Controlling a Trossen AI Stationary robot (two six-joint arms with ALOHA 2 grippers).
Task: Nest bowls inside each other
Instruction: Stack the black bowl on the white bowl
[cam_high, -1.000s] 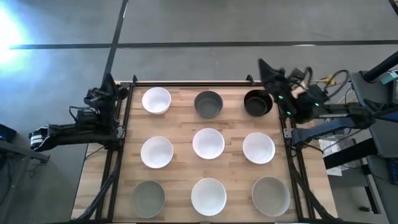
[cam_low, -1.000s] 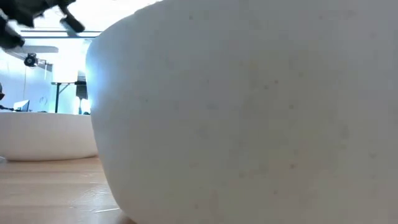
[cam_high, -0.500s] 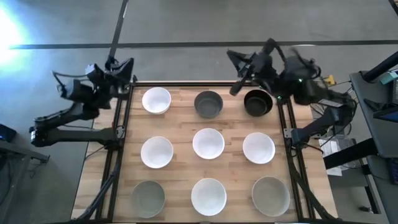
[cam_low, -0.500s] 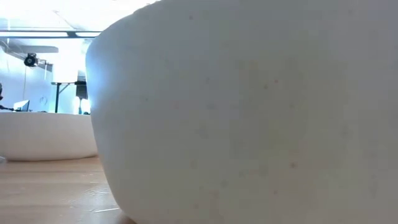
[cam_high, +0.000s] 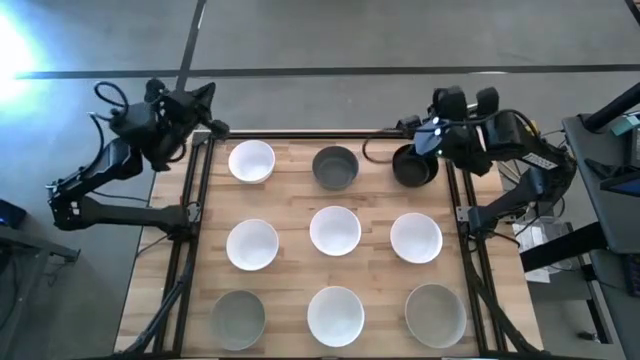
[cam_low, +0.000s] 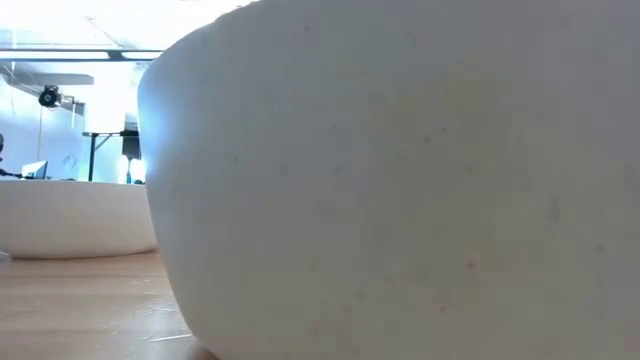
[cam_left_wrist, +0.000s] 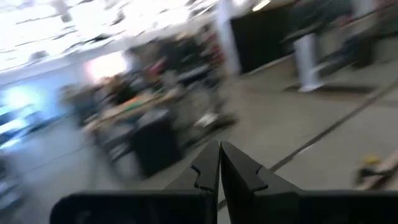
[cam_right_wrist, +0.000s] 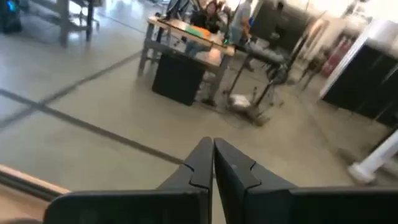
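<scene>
High view: nine bowls sit apart from one another in three rows of three on the wooden table (cam_high: 290, 215). The far row holds a white bowl (cam_high: 251, 161), a dark grey bowl (cam_high: 335, 167) and a black bowl (cam_high: 412, 166). The middle row holds three white bowls (cam_high: 252, 244) (cam_high: 335, 230) (cam_high: 416, 237). The near row holds a pale grey-green bowl (cam_high: 238, 317), a white bowl (cam_high: 335, 314) and another pale grey-green bowl (cam_high: 435, 313). None is nested in another. The left end effector (cam_high: 207, 108) hangs beyond the table's far left corner, with the far white bowl nearest to it, toward the table. The right end effector (cam_high: 408, 130) hovers at the far right edge, with the black bowl just beside and partly beneath it. From above, neither pair of fingers can be read clearly.

Low view: the wall of a white bowl (cam_low: 400, 190) fills most of the frame, resting on the table. Another white bowl (cam_low: 75, 215) stands farther back beside it. No end effector shows here.

Left wrist view: the left end effector (cam_left_wrist: 219, 165) has its two dark fingers pressed together, tips meeting, gripping nothing. Beyond them lies a blurred room floor.

Right wrist view: the right end effector (cam_right_wrist: 212, 158) likewise has its fingers together and empty. Past them are a grey floor and a distant workbench (cam_right_wrist: 186, 37); no bowl shows.
</scene>
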